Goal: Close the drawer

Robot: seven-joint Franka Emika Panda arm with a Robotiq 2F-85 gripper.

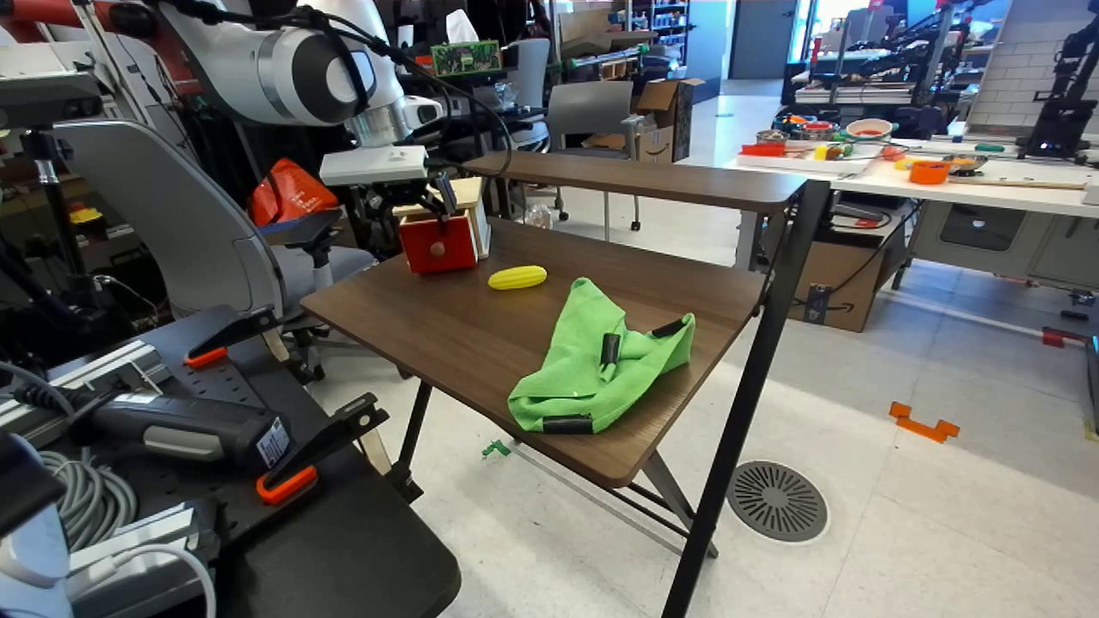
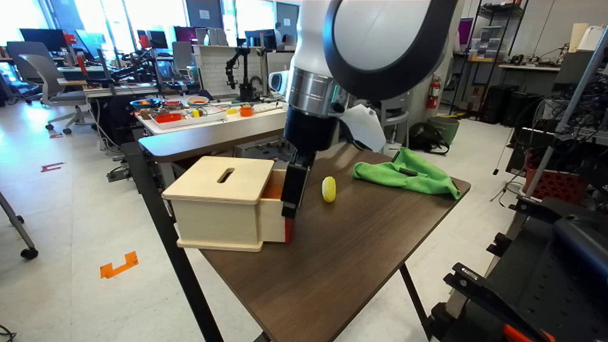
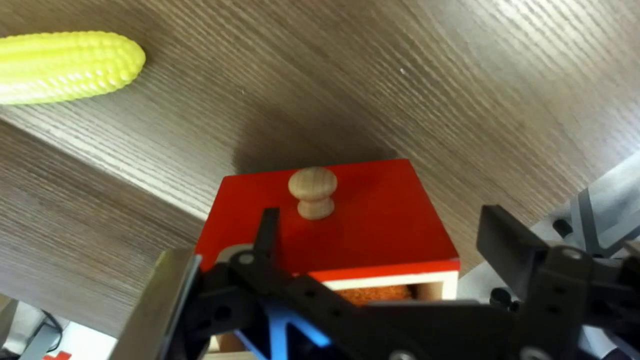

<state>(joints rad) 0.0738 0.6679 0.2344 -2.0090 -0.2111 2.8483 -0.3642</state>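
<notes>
The drawer has a red front with a round wooden knob, which shows in an exterior view [image 1: 440, 245] and in the wrist view [image 3: 370, 225]. It is partly pulled out of a light wooden box [image 2: 216, 221] with a slotted top. The drawer's pale side [image 2: 272, 223] shows, and something orange is inside. My gripper [image 3: 382, 215] is open and empty, pointing down at the drawer. In the wrist view one finger overlaps the red front beside the knob, and the other is past the drawer's side edge. In an exterior view a finger [image 2: 292, 202] is at the drawer front; I cannot tell if it touches.
A yellow toy corn [image 1: 517, 277] lies on the brown table [image 1: 481, 335] in front of the drawer. A green cloth [image 1: 592, 360] lies crumpled near the table's end. A raised shelf [image 1: 635, 178] runs along one table side, with a black leg [image 1: 755, 369].
</notes>
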